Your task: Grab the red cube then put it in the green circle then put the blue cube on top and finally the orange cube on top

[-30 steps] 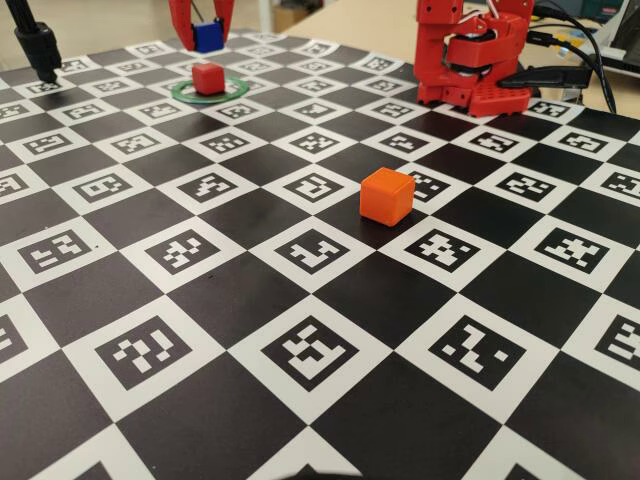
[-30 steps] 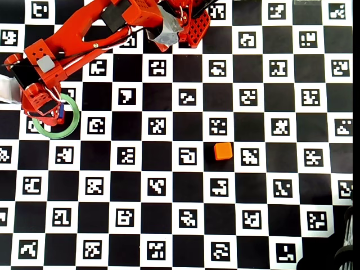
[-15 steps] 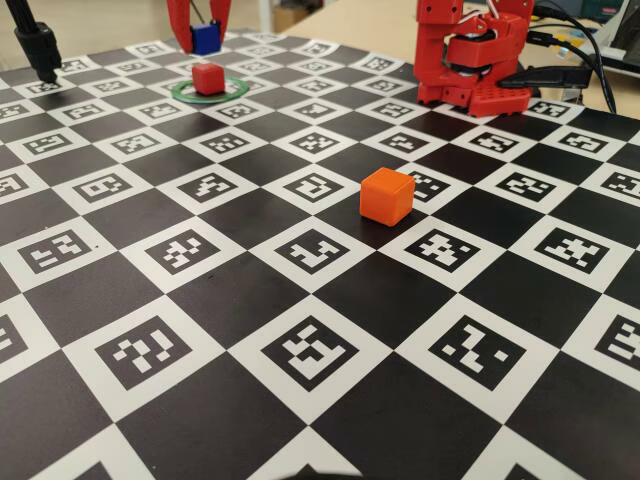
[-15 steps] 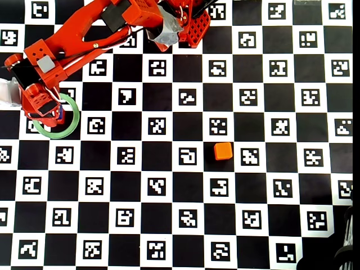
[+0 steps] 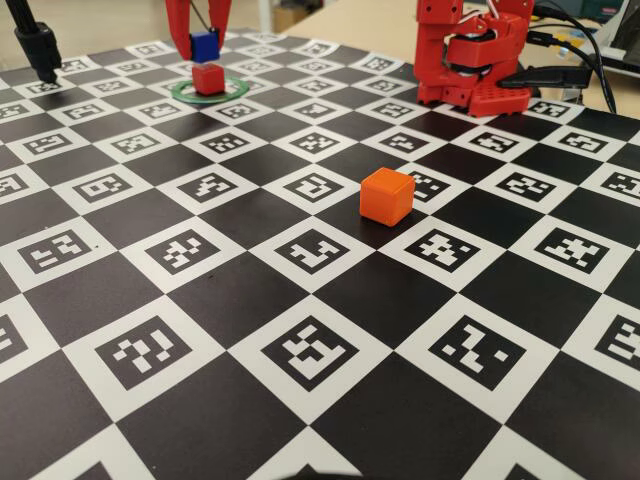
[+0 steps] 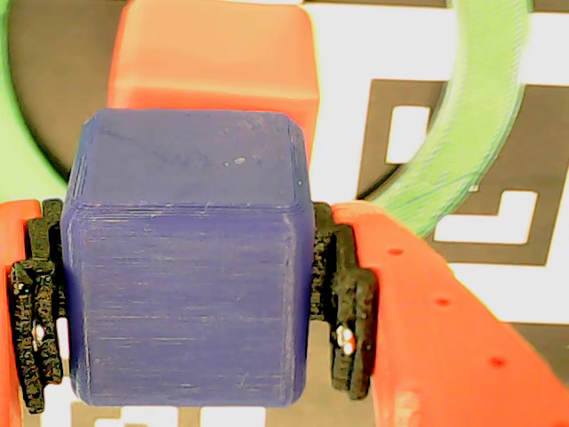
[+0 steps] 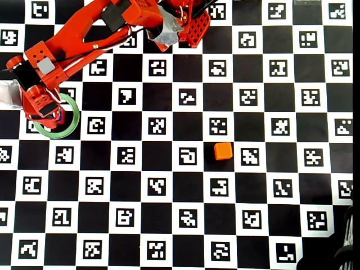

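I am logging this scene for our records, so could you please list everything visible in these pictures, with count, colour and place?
Blue cube: one, deep blue, clamped between the gripper's fingers just above the red cube.
Red cube: one, red, sitting inside the green circle at the far left of the fixed view.
Green circle: one, green flat ring on the board, around the red cube.
Orange cube: one, bright orange, alone near the board's middle.
Checkerboard mat: one, black and white with markers, covering the table.
Black stand: one, far-left corner of the fixed view.
Arm base: one, red, far right of the fixed view.
Gripper: one, red, over the ring.
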{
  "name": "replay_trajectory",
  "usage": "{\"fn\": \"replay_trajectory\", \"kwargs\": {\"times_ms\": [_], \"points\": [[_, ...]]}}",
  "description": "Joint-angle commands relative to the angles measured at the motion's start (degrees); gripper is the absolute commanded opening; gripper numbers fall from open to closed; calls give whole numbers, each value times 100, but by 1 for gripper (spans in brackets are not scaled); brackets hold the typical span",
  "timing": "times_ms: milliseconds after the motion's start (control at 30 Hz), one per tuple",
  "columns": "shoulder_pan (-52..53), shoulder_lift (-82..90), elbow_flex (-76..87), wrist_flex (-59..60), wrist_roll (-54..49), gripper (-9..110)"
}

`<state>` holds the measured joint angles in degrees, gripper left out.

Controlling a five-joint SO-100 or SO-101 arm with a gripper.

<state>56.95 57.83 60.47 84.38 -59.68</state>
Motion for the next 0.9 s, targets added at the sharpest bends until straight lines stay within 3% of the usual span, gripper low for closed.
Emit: {"fn": "replay_trajectory", "kwargs": {"times_ms": [0,600,700,867], "points": [[88,677,-53,-62,-88,9],[62,703,141,-193,88,10],[70,729,202,-158,-62,15],[70,756,202,-176,-26,34]]}}
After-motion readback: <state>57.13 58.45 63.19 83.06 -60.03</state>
